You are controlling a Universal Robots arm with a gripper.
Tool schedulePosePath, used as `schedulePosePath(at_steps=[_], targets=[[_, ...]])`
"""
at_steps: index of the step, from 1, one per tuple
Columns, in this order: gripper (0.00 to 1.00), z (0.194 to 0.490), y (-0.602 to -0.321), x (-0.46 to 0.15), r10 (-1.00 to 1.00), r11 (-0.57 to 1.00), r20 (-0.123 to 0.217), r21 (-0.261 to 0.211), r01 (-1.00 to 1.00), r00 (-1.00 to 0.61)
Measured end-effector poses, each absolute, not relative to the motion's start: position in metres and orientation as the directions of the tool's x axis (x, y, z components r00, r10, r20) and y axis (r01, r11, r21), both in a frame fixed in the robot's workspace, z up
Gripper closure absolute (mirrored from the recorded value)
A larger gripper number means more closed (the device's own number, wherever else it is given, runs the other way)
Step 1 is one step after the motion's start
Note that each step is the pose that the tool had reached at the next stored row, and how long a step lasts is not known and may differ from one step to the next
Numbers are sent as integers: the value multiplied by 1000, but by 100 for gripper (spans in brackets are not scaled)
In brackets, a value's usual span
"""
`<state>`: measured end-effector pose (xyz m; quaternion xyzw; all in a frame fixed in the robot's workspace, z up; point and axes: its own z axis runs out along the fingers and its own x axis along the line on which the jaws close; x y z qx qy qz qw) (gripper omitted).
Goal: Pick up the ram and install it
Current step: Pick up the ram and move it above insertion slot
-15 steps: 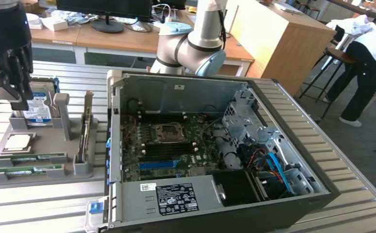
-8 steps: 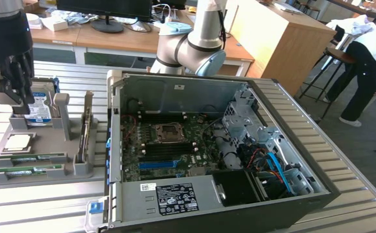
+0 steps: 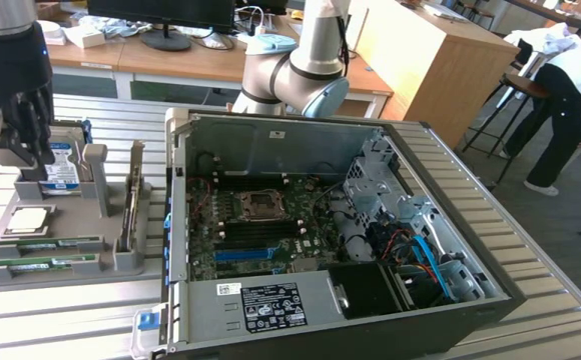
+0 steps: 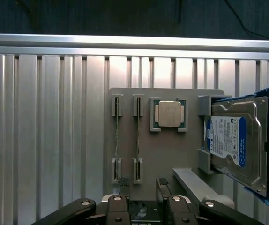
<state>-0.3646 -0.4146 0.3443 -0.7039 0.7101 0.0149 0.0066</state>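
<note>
Plainly, the ram (image 4: 137, 138), a thin green board standing on its long edge, rests in notched grey holders on a flat grey tray (image 4: 181, 159). It lies below the gripper (image 4: 143, 183), in line with the gap between the fingers, and is untouched. A second stick (image 4: 117, 138) runs parallel just beside it. The gripper's dark fingers (image 4: 162, 187) are spread apart and hold nothing. Past the sticks sit a square metal-capped processor (image 4: 168, 114) and a boxy silver hard drive (image 4: 230, 140). A ribbed aluminium table (image 4: 45, 131) carries the tray. An open computer case (image 3: 270, 146) stands well to the gripper's side.
</note>
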Motion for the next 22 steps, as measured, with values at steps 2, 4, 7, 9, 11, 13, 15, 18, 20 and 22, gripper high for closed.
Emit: schedulePosePath(at_steps=[2,4,7,9,11,13,15,18,20,22], targets=[[64,343,-415,-365,-999,9,-31,12,-1000,-9],[64,342,-415,-365,-999,9,-31,12,-1000,-9],[64,339,-415,-365,-999,9,-31,12,-1000,-9],[64,337,-415,-365,-999,8,-31,12,-1000,-9],[64,335,-415,-365,-999,8,-31,12,-1000,-9],[64,333,-415,-365,-999,9,-31,12,-1000,-9],[64,331,-415,-365,-999,8,-31,12,-1000,-9],[64,328,-415,-365,-999,9,-31,12,-1000,-9],[64,326,-415,-365,-999,9,-31,12,-1000,-9],[64,324,-415,-365,-999,9,-31,12,-1000,-9]])
